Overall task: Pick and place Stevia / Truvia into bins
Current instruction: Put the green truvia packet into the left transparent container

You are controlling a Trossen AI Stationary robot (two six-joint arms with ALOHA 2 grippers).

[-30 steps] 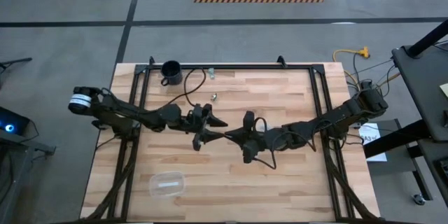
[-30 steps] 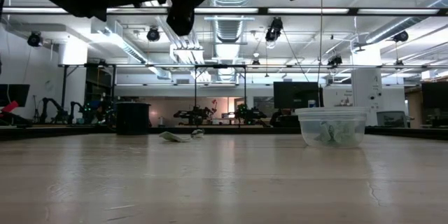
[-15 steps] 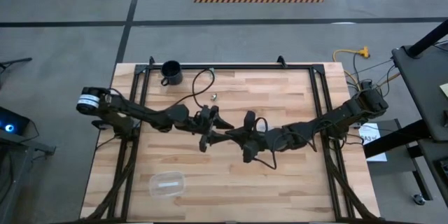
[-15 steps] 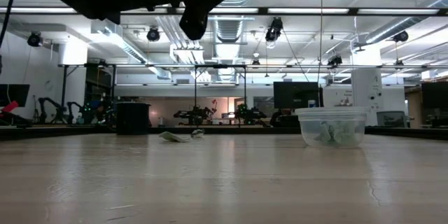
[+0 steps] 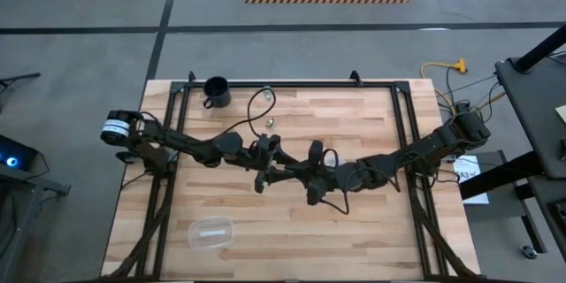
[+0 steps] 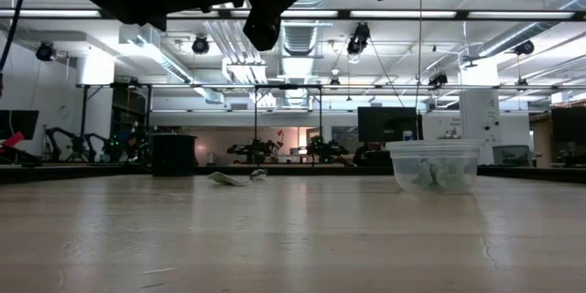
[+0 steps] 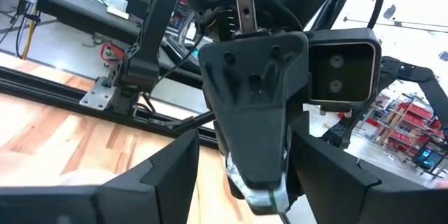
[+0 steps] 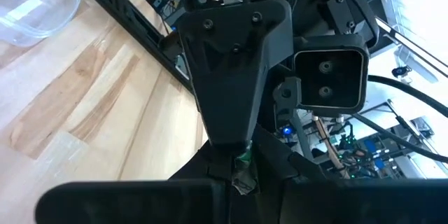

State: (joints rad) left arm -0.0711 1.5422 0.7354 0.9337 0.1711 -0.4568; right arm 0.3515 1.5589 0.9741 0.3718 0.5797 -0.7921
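Low view: wooden table, workshop behind; left claw wide, right claw holding Stevia packet.

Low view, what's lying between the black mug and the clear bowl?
In the low view, loose sweetener packets lie on the wood between the black mug and the clear bowl, nearer the mug.
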